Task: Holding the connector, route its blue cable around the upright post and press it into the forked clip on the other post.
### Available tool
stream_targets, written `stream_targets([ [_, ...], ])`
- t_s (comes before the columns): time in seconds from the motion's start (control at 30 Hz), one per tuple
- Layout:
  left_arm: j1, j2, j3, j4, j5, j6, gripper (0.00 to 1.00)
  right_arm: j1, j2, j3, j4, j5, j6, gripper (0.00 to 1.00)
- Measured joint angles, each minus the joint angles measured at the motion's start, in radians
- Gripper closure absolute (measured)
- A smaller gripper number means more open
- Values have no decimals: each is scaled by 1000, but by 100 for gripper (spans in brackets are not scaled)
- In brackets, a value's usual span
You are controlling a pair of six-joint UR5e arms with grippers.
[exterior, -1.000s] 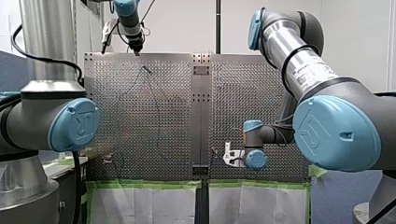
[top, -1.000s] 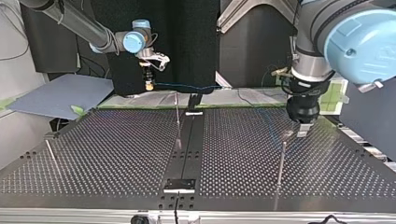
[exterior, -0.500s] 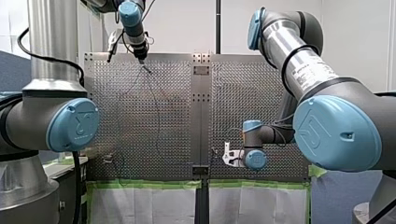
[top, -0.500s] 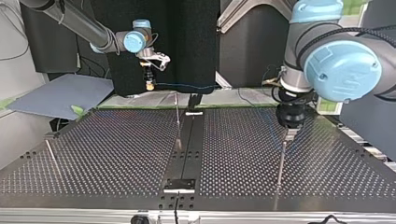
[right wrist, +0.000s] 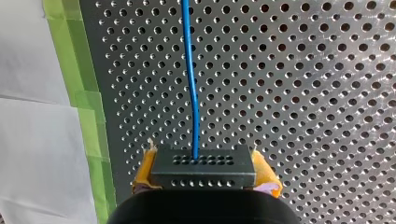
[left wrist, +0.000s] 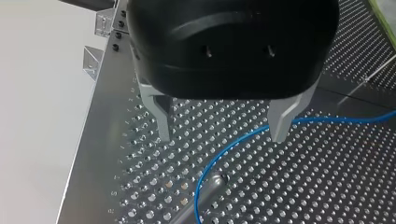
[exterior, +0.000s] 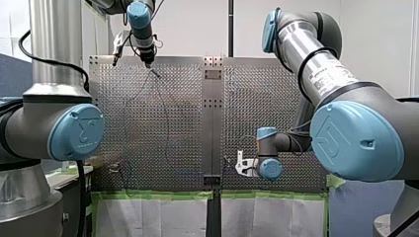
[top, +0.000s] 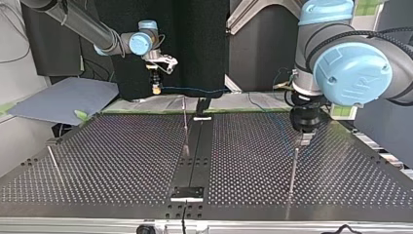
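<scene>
Now, you can count three upright posts (top: 185, 124) on the perforated table (top: 97, 161), one blue cable (right wrist: 189, 70) and one connector (right wrist: 203, 161). My right gripper (right wrist: 204, 170) pinches that connector between its yellow pads (right wrist: 265, 171), beside the green tape (right wrist: 88, 116) at the table's edge. My left gripper (left wrist: 222, 128) hangs with metal fingers (left wrist: 161, 119) spread. The cable runs loose beneath them, just beside one of the posts, with open plate all round. You cannot read the label on my right arm (exterior: 321, 79).
</scene>
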Motion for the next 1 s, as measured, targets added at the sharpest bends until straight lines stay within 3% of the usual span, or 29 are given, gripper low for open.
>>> stream_targets([
  [0.67,-5,1,-1,-7,-155,-9,0,0,0,0,0,0,0,100],
  [1.0,-10,1,-1,-7,-166,-7,0,-1,0,0,-2,0,0,100],
])
